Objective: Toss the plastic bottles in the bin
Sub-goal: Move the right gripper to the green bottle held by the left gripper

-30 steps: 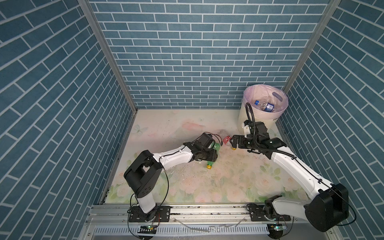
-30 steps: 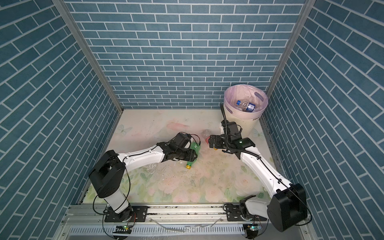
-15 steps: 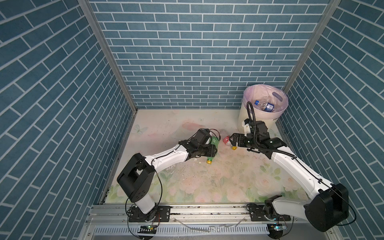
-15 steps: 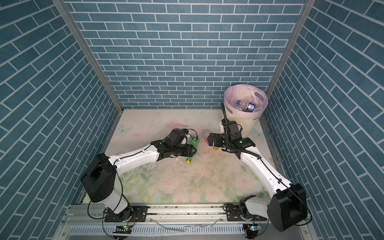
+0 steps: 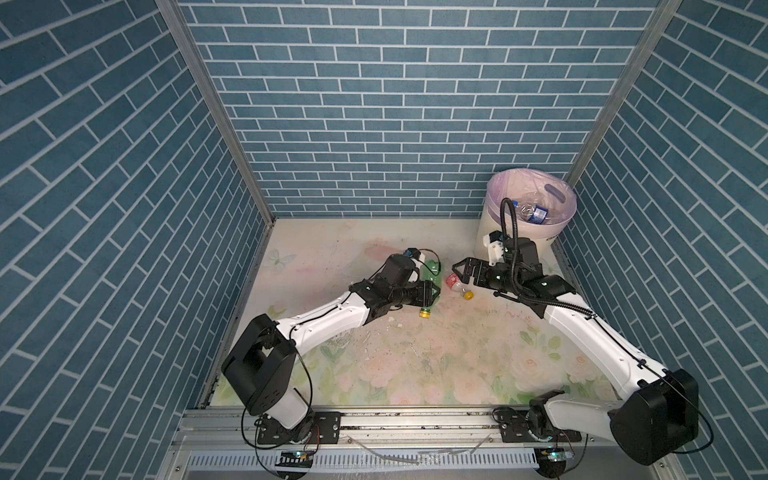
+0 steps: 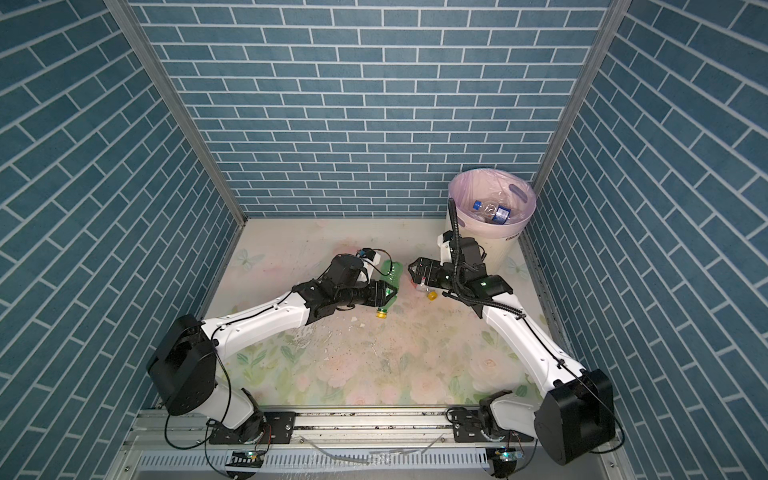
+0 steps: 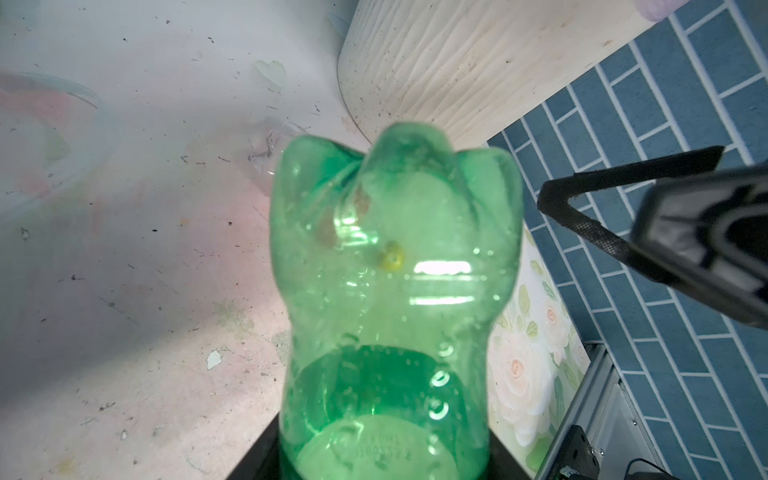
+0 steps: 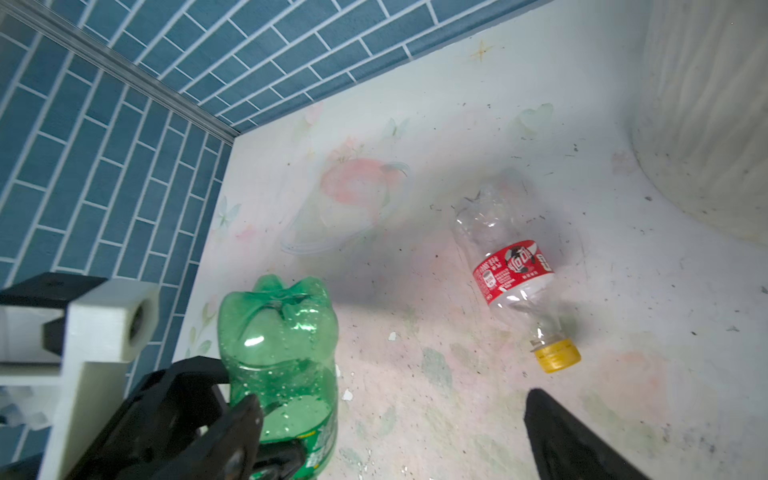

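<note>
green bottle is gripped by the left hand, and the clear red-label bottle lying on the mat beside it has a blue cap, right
Not quite. The cap on the red-label bottle is yellow, not blue, as the right wrist view shows. The rest holds: the left hand grips the green bottle, and the red-label bottle lies on the mat beside it.

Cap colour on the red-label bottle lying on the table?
Yellow cap on the red-label bottle; clearest in the right wrist view.

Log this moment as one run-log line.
left gripper: shut on green bottle | right gripper: open, near red-label bottle lying on table | bin: clear bottles inside
</note>
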Robot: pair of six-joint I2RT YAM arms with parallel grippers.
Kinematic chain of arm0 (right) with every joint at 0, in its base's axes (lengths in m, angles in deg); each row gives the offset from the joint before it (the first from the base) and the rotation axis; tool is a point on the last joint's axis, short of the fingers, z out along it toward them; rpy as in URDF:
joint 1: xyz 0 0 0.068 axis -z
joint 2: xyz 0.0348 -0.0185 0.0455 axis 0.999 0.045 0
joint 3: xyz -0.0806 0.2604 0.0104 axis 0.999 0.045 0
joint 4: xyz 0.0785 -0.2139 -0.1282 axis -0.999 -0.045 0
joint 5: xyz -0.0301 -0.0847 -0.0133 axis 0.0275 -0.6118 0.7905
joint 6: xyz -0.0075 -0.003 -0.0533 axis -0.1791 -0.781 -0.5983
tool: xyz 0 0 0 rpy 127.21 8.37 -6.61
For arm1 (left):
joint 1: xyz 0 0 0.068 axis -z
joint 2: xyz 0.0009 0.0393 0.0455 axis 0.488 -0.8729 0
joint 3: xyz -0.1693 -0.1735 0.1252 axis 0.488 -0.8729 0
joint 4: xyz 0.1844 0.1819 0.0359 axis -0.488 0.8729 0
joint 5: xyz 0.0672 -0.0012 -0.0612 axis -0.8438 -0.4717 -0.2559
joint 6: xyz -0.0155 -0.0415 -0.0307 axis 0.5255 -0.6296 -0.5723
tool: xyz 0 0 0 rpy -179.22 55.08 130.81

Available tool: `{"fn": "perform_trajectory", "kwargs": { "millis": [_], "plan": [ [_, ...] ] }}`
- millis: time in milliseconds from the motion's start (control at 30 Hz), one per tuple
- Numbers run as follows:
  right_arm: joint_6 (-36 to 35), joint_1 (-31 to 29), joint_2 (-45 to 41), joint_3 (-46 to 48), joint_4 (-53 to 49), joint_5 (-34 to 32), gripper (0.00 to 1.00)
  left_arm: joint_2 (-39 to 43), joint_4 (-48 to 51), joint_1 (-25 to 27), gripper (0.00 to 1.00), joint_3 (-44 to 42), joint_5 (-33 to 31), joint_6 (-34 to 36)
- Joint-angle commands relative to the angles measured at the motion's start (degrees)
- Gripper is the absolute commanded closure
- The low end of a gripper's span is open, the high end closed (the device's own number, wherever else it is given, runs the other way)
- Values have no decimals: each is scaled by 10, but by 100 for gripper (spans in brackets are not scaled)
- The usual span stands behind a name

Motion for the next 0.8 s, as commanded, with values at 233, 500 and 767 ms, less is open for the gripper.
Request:
{"fn": "perform_trajectory", "kwargs": {
  "millis": [233,500,767],
  "plan": [
    [93,-1,35,18,124,71,7,-4,-43,-3,39,1,23,-6],
    [110,-15,61,30,162,92,11,-11,-52,-2,39,7,25,-9],
    [119,-31,85,36,184,97,16,-15,-59,-2,39,7,26,-13]
  ]
}}
